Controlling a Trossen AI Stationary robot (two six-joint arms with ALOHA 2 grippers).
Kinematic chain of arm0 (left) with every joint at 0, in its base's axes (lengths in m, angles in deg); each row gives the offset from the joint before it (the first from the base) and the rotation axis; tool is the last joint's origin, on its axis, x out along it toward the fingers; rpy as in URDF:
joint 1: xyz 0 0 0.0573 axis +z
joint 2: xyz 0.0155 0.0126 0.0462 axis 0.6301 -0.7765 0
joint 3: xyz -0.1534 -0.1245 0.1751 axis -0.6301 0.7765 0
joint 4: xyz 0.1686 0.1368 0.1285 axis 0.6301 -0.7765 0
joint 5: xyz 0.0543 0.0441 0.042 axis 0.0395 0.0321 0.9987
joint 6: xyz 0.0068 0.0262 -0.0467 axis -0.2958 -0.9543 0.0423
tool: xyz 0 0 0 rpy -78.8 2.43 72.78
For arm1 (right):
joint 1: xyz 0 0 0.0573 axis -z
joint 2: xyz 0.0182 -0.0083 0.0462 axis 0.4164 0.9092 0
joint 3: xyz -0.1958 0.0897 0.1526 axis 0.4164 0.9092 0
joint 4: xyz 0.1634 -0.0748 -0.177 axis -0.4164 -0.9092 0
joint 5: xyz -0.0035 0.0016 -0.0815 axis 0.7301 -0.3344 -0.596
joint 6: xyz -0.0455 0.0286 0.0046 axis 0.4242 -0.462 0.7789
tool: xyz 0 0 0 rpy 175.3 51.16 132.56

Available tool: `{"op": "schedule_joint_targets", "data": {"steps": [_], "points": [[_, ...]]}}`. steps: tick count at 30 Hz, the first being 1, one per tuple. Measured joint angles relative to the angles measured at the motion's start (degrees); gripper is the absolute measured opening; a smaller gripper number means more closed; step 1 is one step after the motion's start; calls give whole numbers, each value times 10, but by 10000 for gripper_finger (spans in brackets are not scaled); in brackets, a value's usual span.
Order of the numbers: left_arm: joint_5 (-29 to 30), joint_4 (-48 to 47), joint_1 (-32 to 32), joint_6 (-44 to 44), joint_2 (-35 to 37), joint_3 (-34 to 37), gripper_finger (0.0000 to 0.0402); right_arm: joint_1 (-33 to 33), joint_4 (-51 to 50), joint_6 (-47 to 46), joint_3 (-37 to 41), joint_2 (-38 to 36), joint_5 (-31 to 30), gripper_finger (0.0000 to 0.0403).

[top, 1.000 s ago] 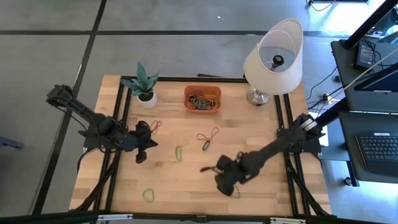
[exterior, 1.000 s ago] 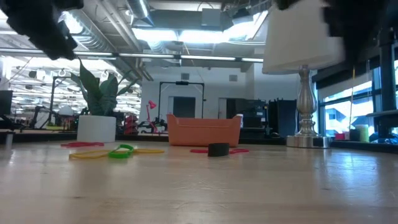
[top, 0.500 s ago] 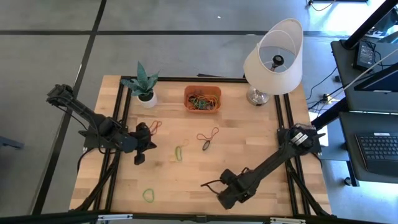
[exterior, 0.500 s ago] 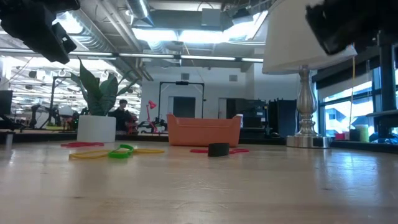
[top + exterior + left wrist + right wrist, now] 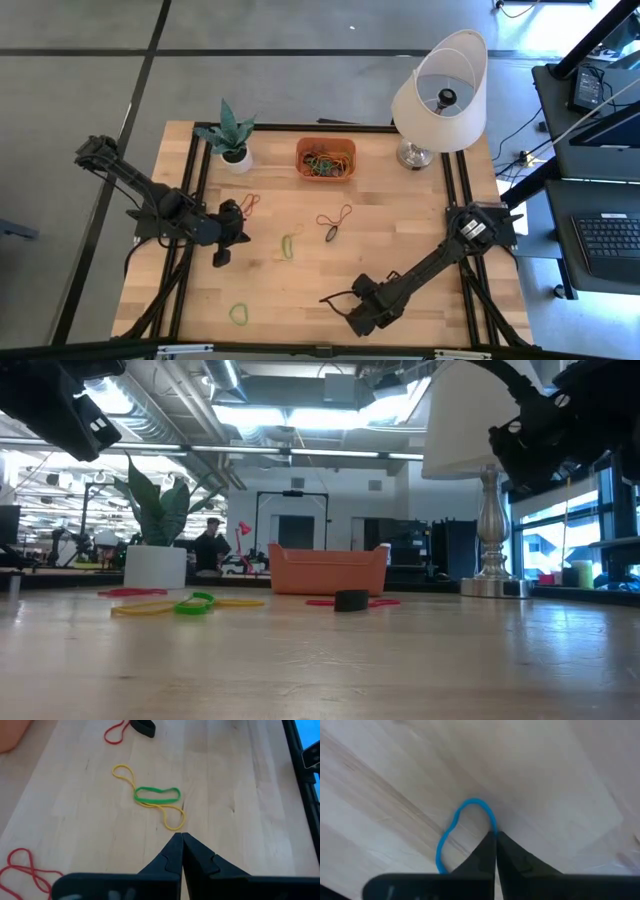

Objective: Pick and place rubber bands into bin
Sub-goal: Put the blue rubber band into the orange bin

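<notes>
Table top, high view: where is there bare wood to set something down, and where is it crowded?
Bare wood runs along the right side, between the lamp base and the right arm, and at the near-left corner beside the lone green band. The middle is crowded: red bands, a black band and the yellow-green pair lie between the bin and both grippers.

Bright, even overhead light — right wrist view blurred

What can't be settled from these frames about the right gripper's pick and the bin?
- Blue rubber band: its lower end is hidden behind the right gripper in the right wrist view; too small in the high view.
- Bin: its wall hides the contents in the low view; individual bands are too small in the high view.
</notes>
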Motion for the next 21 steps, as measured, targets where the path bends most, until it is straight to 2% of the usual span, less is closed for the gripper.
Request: {"op": "schedule_joint_targets", "data": {"steps": [4, 10, 14, 18, 21], "points": [[0, 0, 0, 0, 0, 0, 1, 10, -4, 1, 5, -24, -15, 4], [3, 1, 1, 0, 0, 0, 2, 49, -40, 22, 2, -117, -112, 2], [3, 2, 7, 0, 0, 0, 1, 86, -45, 90, 3, -169, -149, 1], [12, 1, 14, 0, 0, 0, 3, 141, -53, 168, 3, -209, -221, 1], [21, 1, 18, -18, 0, 0, 1, 198, -52, 252, 3, -240, -233, 1]]}}
